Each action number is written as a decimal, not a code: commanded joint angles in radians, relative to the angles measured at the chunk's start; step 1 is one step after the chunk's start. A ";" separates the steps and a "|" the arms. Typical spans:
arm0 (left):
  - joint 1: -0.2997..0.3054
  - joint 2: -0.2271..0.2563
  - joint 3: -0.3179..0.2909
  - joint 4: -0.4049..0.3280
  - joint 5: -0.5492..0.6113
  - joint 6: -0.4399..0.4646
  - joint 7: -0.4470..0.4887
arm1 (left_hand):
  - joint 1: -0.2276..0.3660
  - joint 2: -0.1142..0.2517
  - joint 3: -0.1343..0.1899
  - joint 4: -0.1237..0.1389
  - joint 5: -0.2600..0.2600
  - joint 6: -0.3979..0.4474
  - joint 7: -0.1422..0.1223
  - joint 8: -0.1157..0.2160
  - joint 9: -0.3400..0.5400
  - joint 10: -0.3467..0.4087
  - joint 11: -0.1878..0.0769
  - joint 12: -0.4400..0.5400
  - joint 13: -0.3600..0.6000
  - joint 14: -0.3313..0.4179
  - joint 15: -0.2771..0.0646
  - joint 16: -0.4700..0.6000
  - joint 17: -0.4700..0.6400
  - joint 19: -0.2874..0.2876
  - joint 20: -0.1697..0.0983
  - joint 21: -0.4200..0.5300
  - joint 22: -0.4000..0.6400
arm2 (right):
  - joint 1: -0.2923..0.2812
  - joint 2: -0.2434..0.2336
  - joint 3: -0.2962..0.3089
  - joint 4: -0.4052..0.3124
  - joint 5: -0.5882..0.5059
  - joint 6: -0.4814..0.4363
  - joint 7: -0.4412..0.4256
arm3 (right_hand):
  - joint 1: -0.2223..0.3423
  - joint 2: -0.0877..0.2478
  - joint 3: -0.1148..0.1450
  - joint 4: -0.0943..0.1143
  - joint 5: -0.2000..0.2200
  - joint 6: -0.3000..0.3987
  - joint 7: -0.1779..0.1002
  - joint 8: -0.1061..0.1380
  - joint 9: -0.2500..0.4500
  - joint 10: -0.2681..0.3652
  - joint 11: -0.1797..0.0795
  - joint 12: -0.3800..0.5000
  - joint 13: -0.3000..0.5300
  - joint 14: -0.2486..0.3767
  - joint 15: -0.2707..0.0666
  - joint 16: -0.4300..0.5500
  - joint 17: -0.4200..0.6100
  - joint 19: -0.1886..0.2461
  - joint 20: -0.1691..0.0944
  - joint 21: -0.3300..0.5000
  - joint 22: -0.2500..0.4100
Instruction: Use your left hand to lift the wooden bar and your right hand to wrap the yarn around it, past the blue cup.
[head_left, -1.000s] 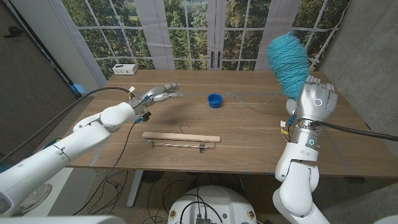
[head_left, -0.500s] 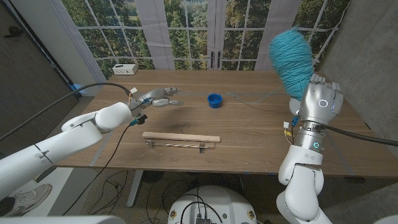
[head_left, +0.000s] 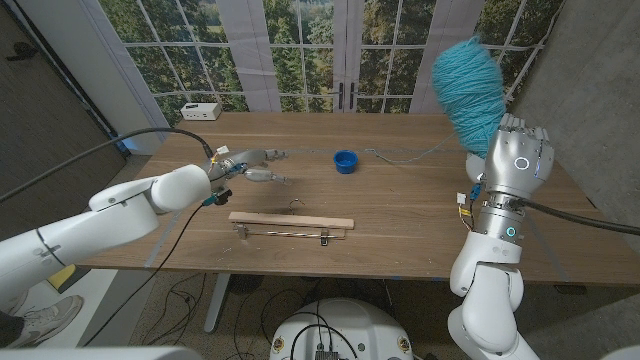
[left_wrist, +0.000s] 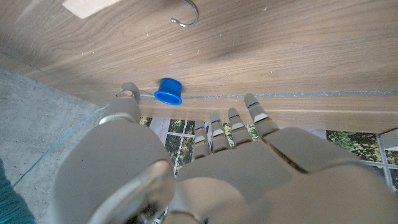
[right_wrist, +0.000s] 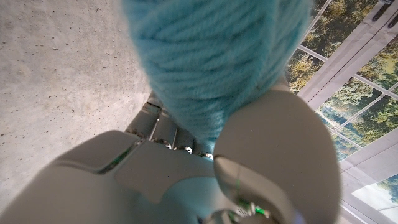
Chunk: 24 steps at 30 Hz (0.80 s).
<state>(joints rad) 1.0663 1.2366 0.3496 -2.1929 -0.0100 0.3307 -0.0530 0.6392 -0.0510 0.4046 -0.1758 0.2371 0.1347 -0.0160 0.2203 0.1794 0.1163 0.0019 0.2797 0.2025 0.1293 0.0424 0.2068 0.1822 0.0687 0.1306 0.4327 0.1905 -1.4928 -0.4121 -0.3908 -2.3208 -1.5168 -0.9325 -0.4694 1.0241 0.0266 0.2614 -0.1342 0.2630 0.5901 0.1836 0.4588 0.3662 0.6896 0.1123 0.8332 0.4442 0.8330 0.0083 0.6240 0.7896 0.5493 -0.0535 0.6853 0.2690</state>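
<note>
Nearest, the wooden bar (head_left: 291, 221) lies flat on the tabletop (head_left: 400, 210), on the robot's side of the blue cup (head_left: 345, 161), touched by neither robot hand. Beyond it, left of the cup, the left robot hand (head_left: 252, 163) hovers with fingers apart, holding nothing. Right of the cup, the right robot hand (head_left: 517, 153) is raised, gripping the teal yarn (head_left: 470, 88), a strand trailing toward the cup.

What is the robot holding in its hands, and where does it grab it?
The right hand grips the teal yarn skein by its lower end. The left hand holds nothing, open above the table.
</note>
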 joint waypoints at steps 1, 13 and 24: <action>-0.027 0.055 0.066 -0.128 0.144 0.184 -0.065 | 0.029 -0.005 0.005 -0.002 0.010 0.020 0.000 0.002 0.002 0.018 -0.004 -0.002 0.002 -0.002 -0.010 -0.004 0.002 0.010 -0.006 -0.003 0.002 | 0.010 -0.011 0.006 0.003 0.025 0.014 -0.022 | 0.136 0.138 0.028 0.036 0.006 0.333 -0.273 0.000 0.004 0.237 -0.233 0.004 0.087 0.124 -0.236 -0.004 0.008 -0.007 -0.056 0.010 0.000; -0.033 0.088 0.126 -0.234 0.310 0.343 -0.113 | 0.074 -0.018 -0.003 0.002 0.023 0.034 0.000 -0.002 0.003 0.029 -0.019 -0.006 0.003 -0.009 -0.014 -0.009 0.000 0.006 0.006 -0.012 0.001 | 0.036 -0.016 -0.004 0.015 0.035 0.013 -0.024 | 0.136 0.138 0.026 0.038 0.007 0.338 -0.273 -0.003 0.005 0.237 -0.231 0.004 0.088 0.128 -0.235 -0.012 0.021 -0.011 -0.057 0.021 -0.006; -0.031 0.063 0.223 -0.283 0.558 0.466 -0.170 | 0.110 -0.031 -0.012 0.006 0.036 0.048 -0.003 -0.004 0.004 0.029 -0.028 -0.012 0.004 0.018 -0.016 0.000 0.000 0.014 0.022 -0.015 0.002 | 0.046 -0.022 -0.011 0.019 0.057 0.013 -0.040 | 0.138 0.138 0.025 0.039 0.008 0.338 -0.272 -0.006 0.007 0.239 -0.230 0.004 0.087 0.131 -0.236 -0.019 0.032 -0.013 -0.057 0.031 -0.012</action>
<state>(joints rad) 1.0251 1.3065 0.4969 -2.4142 0.3476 0.6837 -0.1861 0.7345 -0.0774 0.3971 -0.1683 0.2632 0.1724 -0.0180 0.2203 0.1792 0.1428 -0.0216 0.2712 0.2023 0.1308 0.0281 0.1997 0.1813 0.0768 0.1450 0.4172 0.1908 -1.4576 -0.4297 -0.3953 -2.3072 -1.4788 -0.9190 -0.4942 1.0243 0.0264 0.2572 -0.1299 0.2670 0.5989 0.1785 0.4474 0.3691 0.6898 0.1122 0.8288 0.4501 0.8412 0.0070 0.6057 0.8183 0.5389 -0.0534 0.7085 0.2559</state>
